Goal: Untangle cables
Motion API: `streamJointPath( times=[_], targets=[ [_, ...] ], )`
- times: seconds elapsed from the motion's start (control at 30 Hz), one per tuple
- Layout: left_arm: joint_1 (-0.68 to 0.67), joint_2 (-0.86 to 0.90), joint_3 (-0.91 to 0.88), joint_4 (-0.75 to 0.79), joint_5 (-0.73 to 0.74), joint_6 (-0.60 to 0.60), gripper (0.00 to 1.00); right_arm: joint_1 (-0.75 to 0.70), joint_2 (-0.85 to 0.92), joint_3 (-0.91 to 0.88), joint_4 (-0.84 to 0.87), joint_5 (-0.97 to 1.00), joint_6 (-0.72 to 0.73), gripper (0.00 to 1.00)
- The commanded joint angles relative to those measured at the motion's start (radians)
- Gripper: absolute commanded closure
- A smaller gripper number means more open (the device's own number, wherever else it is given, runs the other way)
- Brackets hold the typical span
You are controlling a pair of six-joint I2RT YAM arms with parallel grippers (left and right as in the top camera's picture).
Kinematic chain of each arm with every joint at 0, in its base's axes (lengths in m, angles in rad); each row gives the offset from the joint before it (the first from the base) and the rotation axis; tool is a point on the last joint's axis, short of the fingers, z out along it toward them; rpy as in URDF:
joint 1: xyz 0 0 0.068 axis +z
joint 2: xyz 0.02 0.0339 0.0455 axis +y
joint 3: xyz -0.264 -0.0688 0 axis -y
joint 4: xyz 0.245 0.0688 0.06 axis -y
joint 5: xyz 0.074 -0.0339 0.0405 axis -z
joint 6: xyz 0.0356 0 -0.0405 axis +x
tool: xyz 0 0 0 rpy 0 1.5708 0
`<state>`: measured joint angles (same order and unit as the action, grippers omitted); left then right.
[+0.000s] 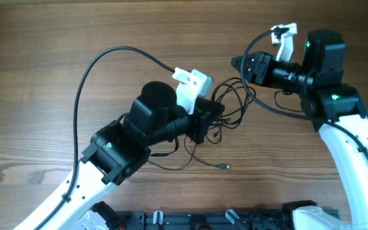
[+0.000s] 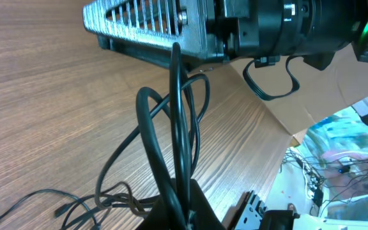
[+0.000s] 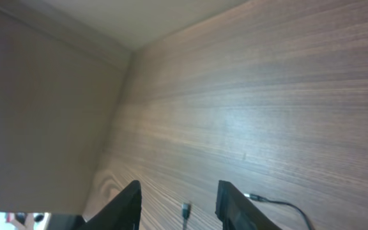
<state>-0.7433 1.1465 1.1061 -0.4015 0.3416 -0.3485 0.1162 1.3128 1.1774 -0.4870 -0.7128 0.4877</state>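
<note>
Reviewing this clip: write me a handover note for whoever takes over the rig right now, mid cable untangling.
Left gripper: shut on the cables, holding a few strands raised off the table.
Right gripper: open, nothing between its fingers, close to the bundle's far side.
Cables: knotted in one bundle between the two grippers; one plug end lies free on the near side.
Done: a grip on the bundle, nothing more.
Left: all the separating; no cord is pulled clear yet.
</note>
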Motion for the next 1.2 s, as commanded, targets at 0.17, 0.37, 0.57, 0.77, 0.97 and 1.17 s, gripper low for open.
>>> streamJointPath(
  times=[0.17,0.37,0.57,0.77,0.97,1.17],
  targets=[
    [0.033,0.0,0.004,-0.08,-0.191,-0.139,0.96,-0.05,-0.004,0.001,-0.027,0.084,-0.086,0.3],
    [0.065,0.0,0.004,-0.078,-0.254,-0.192,0.96,-0.054,-0.022,0.001,-0.134,0.032,-0.381,0.23],
    [0.064,0.002,0.004,-0.018,-0.201,-0.237,0.96,-0.045,-0.022,0.001,-0.232,-0.055,-0.716,0.17],
    [0.06,0.033,0.004,0.0,-0.172,-0.237,0.96,-0.029,-0.022,0.001,-0.21,-0.051,-0.747,0.09],
    [0.032,0.048,0.004,0.037,-0.145,-0.236,0.96,-0.029,-0.021,0.001,-0.172,0.053,-0.671,0.01],
    [-0.002,0.048,0.004,0.04,-0.145,-0.236,0.96,-0.029,-0.021,0.001,-0.163,0.104,-0.667,0.0]
  ],
)
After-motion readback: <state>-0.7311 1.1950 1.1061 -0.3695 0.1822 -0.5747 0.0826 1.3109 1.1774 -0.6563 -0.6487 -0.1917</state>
